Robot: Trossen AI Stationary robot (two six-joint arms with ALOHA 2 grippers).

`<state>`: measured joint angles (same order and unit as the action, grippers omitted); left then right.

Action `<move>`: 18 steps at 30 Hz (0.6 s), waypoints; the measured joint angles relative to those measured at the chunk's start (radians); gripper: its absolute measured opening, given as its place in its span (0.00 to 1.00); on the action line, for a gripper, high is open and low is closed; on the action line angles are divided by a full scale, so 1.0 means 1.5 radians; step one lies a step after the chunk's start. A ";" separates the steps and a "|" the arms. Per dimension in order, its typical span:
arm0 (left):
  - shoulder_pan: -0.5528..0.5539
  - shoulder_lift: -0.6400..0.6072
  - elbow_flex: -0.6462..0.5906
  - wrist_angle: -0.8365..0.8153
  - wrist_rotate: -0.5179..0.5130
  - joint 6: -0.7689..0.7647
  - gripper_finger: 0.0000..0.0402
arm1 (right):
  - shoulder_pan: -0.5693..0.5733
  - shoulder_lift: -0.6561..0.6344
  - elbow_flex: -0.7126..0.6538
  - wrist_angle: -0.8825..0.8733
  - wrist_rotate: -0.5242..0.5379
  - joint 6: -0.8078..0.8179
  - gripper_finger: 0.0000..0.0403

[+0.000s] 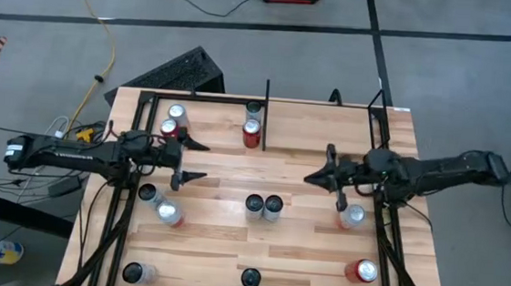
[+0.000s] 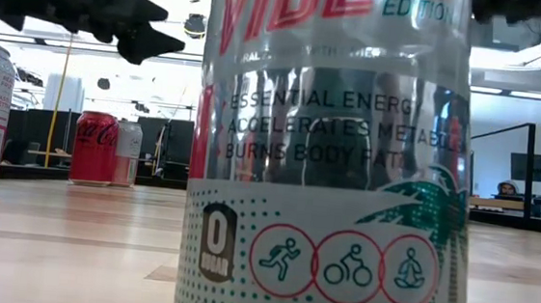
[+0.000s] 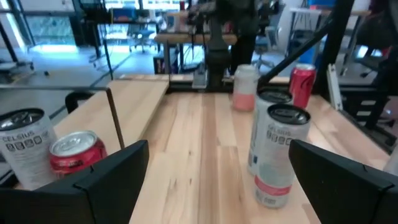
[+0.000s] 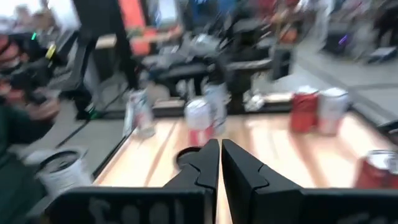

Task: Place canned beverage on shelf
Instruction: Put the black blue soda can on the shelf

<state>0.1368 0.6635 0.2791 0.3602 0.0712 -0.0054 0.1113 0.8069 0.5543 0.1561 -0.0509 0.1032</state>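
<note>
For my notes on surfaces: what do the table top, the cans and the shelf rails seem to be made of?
Table top: light wood planks, visible grain, matte. Pair of silver cans: likely thin metal, glossy, reflective printed sides. Shelf rails: thin black bars, probably painted metal.

High view: overhead, facing straight down, far enough to take in the whole table and both arms.

Low view: at tabletop level, facing level across the planks into the room; one can stands so close it fills most of the frame.

Left wrist view: looks forward along the table past its own fingers (the opposite arm shows at the far end).

Right wrist view: likewise forward past its own fingers, towards the other side.

Both wrist views share the central planks.
</note>
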 joint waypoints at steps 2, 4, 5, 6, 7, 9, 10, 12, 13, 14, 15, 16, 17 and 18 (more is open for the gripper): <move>0.000 0.031 0.013 -0.001 -0.012 0.000 0.93 | 0.029 0.051 0.065 -0.064 0.000 -0.013 0.12; 0.000 0.057 0.025 -0.004 -0.022 -0.001 0.93 | 0.056 0.097 0.126 -0.130 0.002 -0.021 0.12; 0.000 0.069 0.034 -0.003 -0.023 0.004 0.93 | 0.069 0.118 0.155 -0.151 0.011 -0.022 0.12; 0.000 0.080 0.041 -0.002 -0.021 0.009 0.93 | 0.081 0.138 0.181 -0.170 0.023 -0.023 0.12; 0.000 0.091 0.048 -0.002 -0.018 0.011 0.93 | 0.094 0.158 0.204 -0.190 0.033 -0.026 0.12; 0.000 0.113 0.066 -0.001 -0.008 0.012 0.93 | 0.114 0.196 0.245 -0.209 0.049 -0.051 0.12; 0.000 0.123 0.074 -0.002 0.003 0.014 0.93 | 0.125 0.215 0.262 -0.217 0.054 -0.063 0.12; 0.000 0.146 0.094 0.000 0.027 0.016 0.93 | 0.140 0.250 0.294 -0.233 0.061 -0.079 0.12; 0.000 0.157 0.102 0.000 0.040 0.016 0.93 | 0.148 0.266 0.311 -0.245 0.068 -0.084 0.12; 0.000 0.169 0.111 0.000 0.052 0.016 0.93 | 0.154 0.282 0.325 -0.257 0.074 -0.087 0.12; 0.000 0.182 0.119 0.001 0.063 0.016 0.93 | 0.159 0.296 0.339 -0.269 0.083 -0.088 0.12; 0.000 0.191 0.124 0.000 0.072 0.018 0.93 | 0.163 0.310 0.353 -0.282 0.094 -0.088 0.12; -0.001 0.202 0.128 -0.003 0.077 0.022 0.93 | 0.166 0.323 0.364 -0.291 0.105 -0.088 0.12; -0.002 0.213 0.133 -0.002 0.080 0.028 0.93 | 0.168 0.336 0.373 -0.294 0.114 -0.088 0.12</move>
<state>0.1331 0.9832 0.4783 0.3566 0.1909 0.0360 0.3629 1.3105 1.1143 -0.2845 0.1208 -0.0280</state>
